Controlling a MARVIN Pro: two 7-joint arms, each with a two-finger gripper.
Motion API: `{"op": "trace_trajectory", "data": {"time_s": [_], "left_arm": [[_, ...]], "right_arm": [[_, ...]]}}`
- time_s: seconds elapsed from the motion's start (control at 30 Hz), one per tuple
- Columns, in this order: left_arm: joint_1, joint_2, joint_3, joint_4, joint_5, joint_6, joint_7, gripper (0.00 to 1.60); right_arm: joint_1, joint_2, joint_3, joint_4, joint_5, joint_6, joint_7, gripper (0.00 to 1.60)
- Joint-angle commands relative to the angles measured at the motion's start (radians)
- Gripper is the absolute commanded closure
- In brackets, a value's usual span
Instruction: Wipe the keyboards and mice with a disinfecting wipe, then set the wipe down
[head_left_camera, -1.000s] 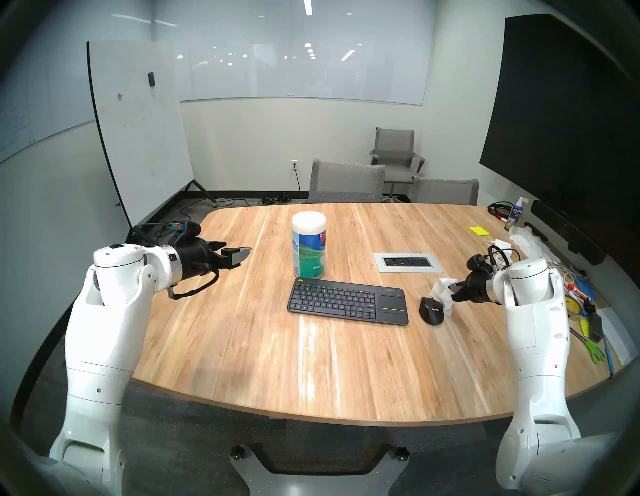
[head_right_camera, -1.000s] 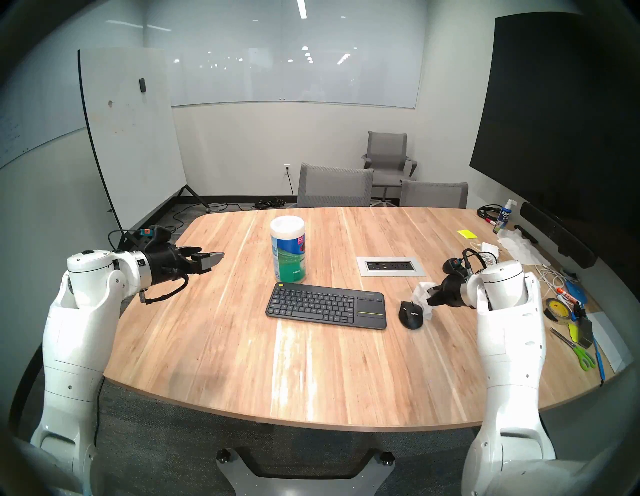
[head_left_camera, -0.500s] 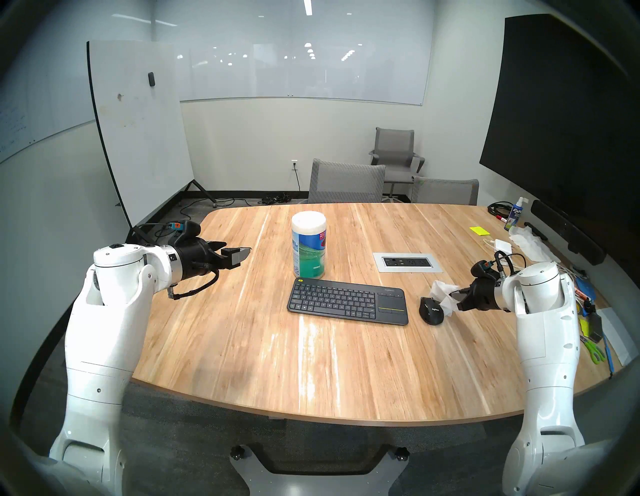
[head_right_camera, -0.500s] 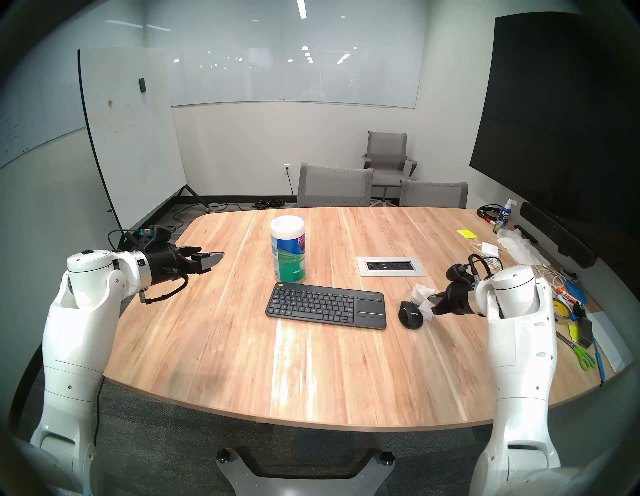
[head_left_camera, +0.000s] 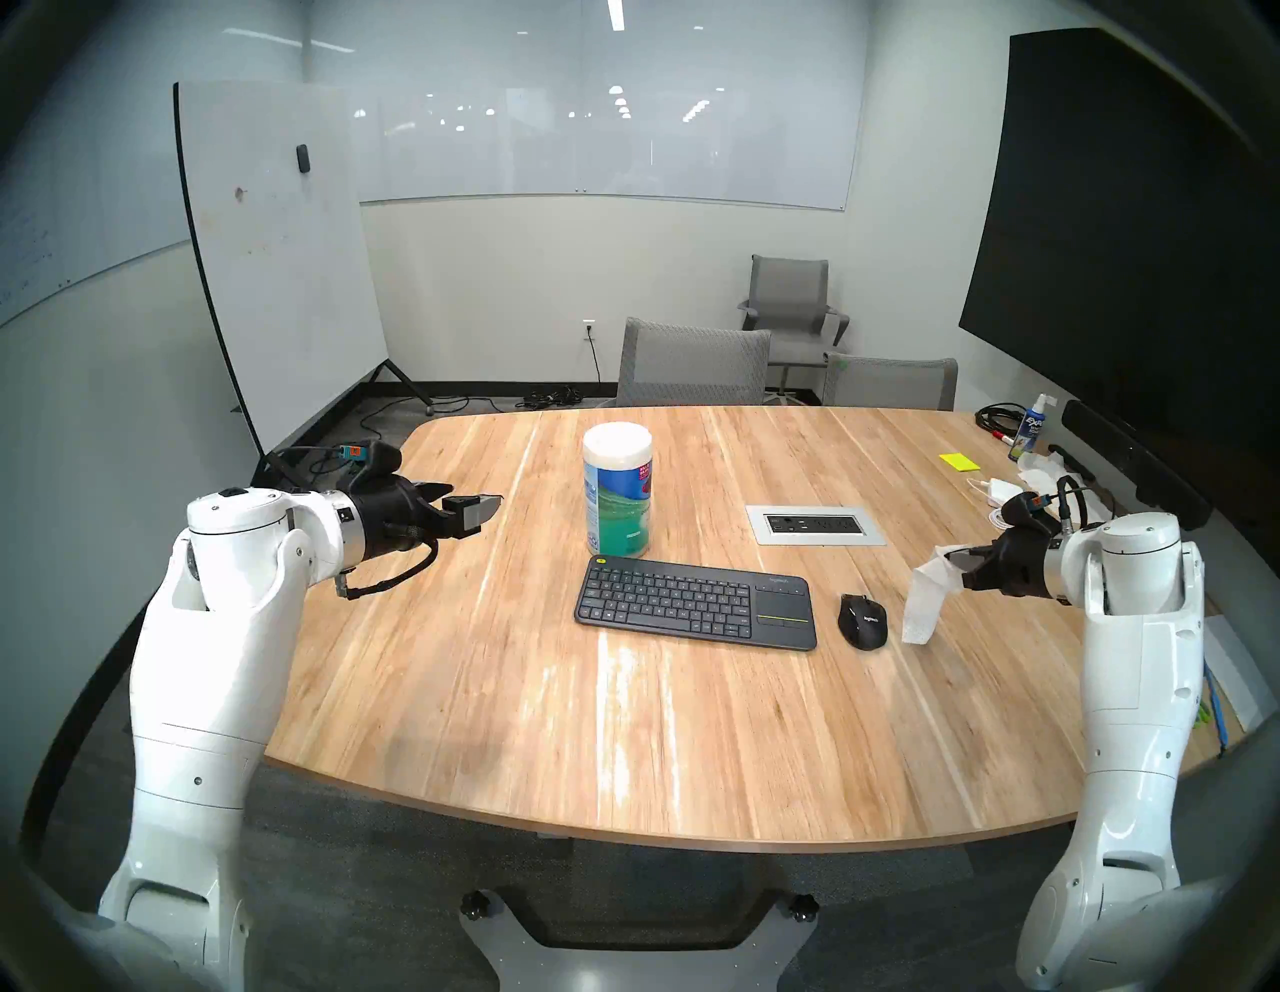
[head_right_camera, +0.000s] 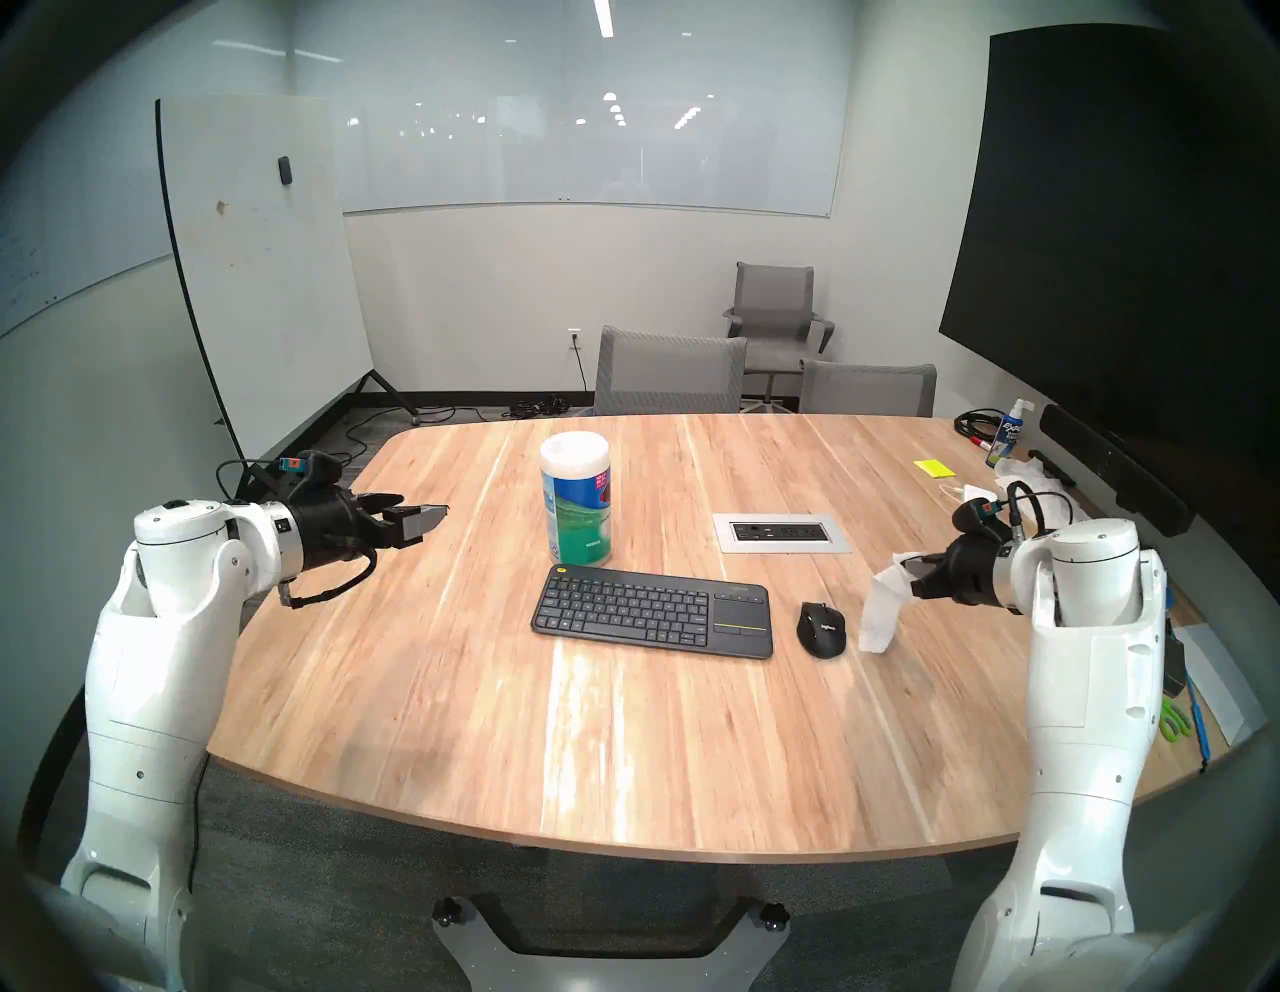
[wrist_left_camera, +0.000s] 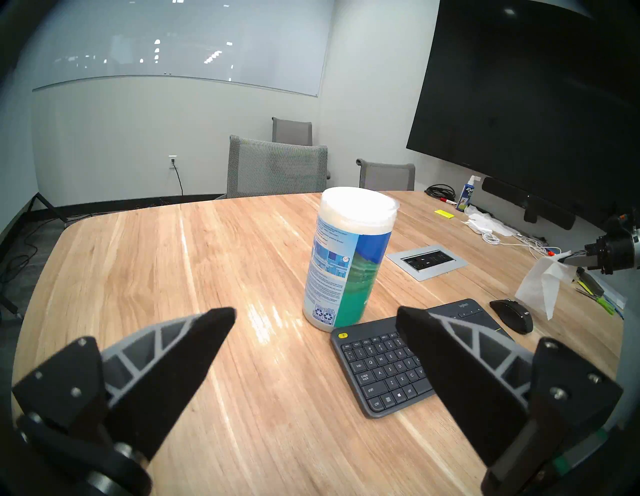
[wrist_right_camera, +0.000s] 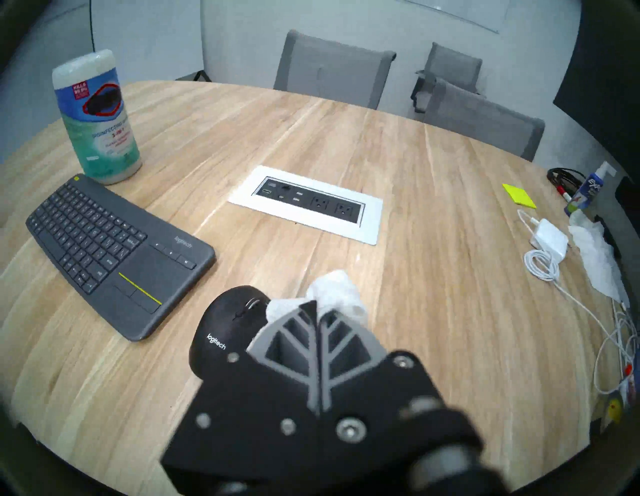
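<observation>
The dark-grey keyboard (head_left_camera: 696, 604) lies flat in the middle of the wooden table (head_left_camera: 623, 727), with the black mouse (head_left_camera: 862, 621) just to its right. My right gripper (head_left_camera: 959, 562) is shut on the white wipe (head_left_camera: 925, 601), which hangs down from the fingers, right of the mouse and clear of it. In the right wrist view the wipe (wrist_right_camera: 334, 294) bunches beyond the closed fingertips, next to the mouse (wrist_right_camera: 228, 325). My left gripper (head_left_camera: 485, 511) hovers open and empty over the table's left part, away from the keyboard (wrist_left_camera: 398, 363).
A blue-green wipes canister (head_left_camera: 618, 489) with a white lid stands just behind the keyboard. A power outlet panel (head_left_camera: 816, 524) is set into the table. Cables, a charger (wrist_right_camera: 549, 239), white tissue (wrist_right_camera: 597, 263), a spray bottle (head_left_camera: 1032, 428) and sticky notes (head_left_camera: 957, 461) crowd the right edge. Chairs stand behind.
My right arm has pulled back to the right and lifted the wipe off the mouse; the wipe now hangs free. The left arm has not moved.
</observation>
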Motion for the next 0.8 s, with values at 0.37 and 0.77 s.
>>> {"op": "trace_trajectory", "data": {"time_s": [0.37, 0.77], "left_arm": [[-0.014, -0.001, -0.002, -0.021, -0.002, -0.004, -0.001, 0.0], [-0.014, -0.001, -0.002, -0.021, -0.002, -0.004, -0.001, 0.0]], "right_arm": [[-0.156, 0.138, 0.043, -0.123, 0.402, 0.079, 0.01, 1.6], [-0.266, 0.186, 0.033, -0.187, 0.663, 0.149, -0.014, 1.6]]}}
